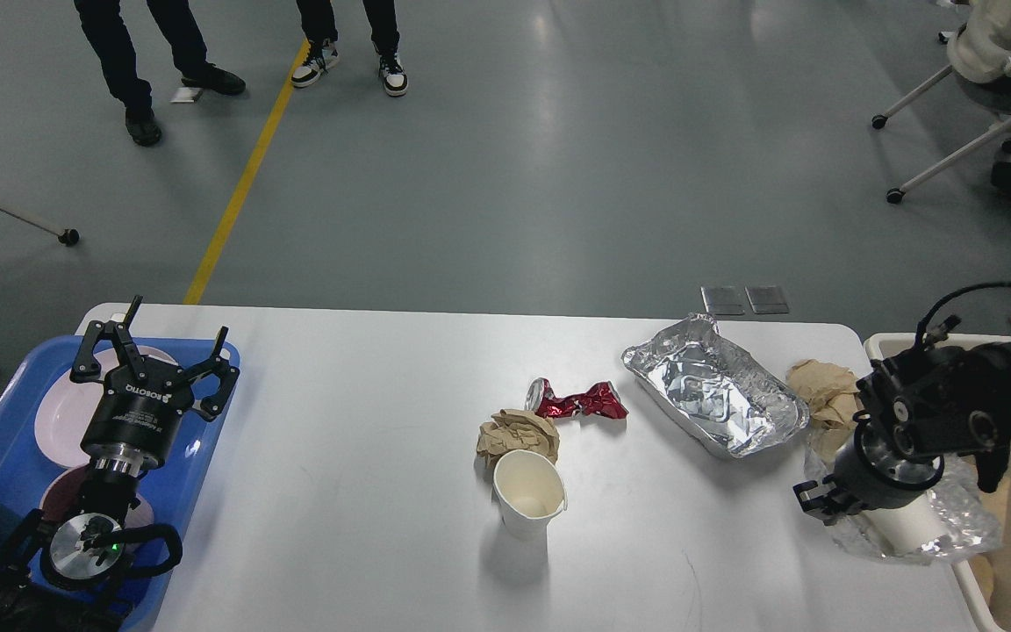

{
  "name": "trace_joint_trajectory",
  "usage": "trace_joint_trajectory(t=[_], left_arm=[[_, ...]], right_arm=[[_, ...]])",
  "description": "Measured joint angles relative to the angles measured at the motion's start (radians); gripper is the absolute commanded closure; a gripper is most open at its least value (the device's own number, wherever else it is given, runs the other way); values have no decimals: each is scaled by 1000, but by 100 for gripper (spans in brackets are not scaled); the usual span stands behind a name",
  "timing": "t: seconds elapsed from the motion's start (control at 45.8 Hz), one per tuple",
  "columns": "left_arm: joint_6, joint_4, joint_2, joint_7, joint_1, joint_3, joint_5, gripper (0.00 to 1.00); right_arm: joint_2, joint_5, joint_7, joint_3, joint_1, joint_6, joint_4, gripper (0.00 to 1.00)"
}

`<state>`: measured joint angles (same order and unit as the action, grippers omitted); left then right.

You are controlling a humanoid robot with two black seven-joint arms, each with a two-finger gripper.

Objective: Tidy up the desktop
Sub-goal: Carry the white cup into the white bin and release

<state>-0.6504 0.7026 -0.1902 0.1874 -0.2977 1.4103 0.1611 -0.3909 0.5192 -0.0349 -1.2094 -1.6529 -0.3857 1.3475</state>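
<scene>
The right gripper [821, 506] grips a clear plastic wrapper [935, 527] near the beige bin [887, 344]; the left gripper [154, 351] hangs open over the blue tray [5, 439]. On the desktop [347, 456], foil [716, 395], crushed can [577, 401], paper wads [519, 434] and cup [529, 493] remain.

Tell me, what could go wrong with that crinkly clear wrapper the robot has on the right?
The clear plastic wrapper hangs loosely from the right gripper at the desktop's edge, so it might slip and fall short of the beige bin. Its trailing plastic could also drag the brown crumpled paper beside it.
</scene>
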Motion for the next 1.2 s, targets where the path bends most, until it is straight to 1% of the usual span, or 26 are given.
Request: trace_joint_trajectory(t=[0.131,0.218,0.327,0.524,0.655,0.764,0.873,0.939,1.048,1.201], left_arm=[[0,0,0,0,0,0,0,4],[0,0,0,0,0,0,0,4],[0,0,0,0,0,0,0,4],[0,0,0,0,0,0,0,4],[0,0,0,1,0,0,0,4],[0,0,0,1,0,-1,-1,4],[0,0,0,1,0,-1,-1,4],[0,0,0,1,0,-1,-1,4],[0,0,0,1,0,-1,-1,4],[0,0,0,1,0,-1,-1,4]], right_arm=[[-64,-50,39,-49,-183,-80,95,100],[-89,-79,60,-101,-297,-103,149,100],[-102,-95,70,-170,-416,-110,210,100],[-127,-100,72,-218,-468,-103,245,100],[-168,-101,72,-229,-455,-94,207,100],[-226,-112,72,-223,-381,-92,86,100],[-248,-173,72,-205,-239,-92,-110,100],[-247,-241,71,-176,-97,-88,-267,100],[-246,-322,70,-109,101,-83,-475,100],[-224,-400,71,43,392,-77,-776,100]])
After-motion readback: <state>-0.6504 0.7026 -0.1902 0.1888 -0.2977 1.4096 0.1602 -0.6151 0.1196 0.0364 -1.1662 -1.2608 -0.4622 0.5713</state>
